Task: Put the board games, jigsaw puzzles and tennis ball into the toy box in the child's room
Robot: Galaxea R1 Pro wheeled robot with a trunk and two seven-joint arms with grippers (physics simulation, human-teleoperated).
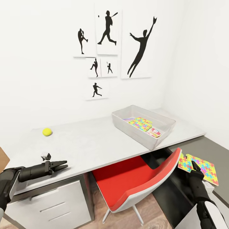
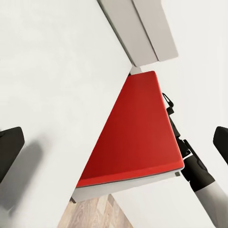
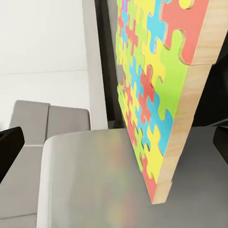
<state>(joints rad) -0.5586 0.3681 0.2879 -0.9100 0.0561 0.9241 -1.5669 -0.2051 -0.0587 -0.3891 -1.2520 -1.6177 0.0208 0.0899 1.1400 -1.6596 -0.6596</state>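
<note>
Head view: my right gripper is open at the jigsaw puzzle, low beside the red chair; the toy box lies up and to the left of it on the white table, so this arm is nearer. The tennis ball sits ahead of my left gripper, whose jaws stand apart. Plain white walls bear silhouette prints.

Left wrist view: the jaws are apart here too; the chair seat lies beyond.

Right wrist view: the puzzle is seen on edge, its long axis running away from the camera.
</note>
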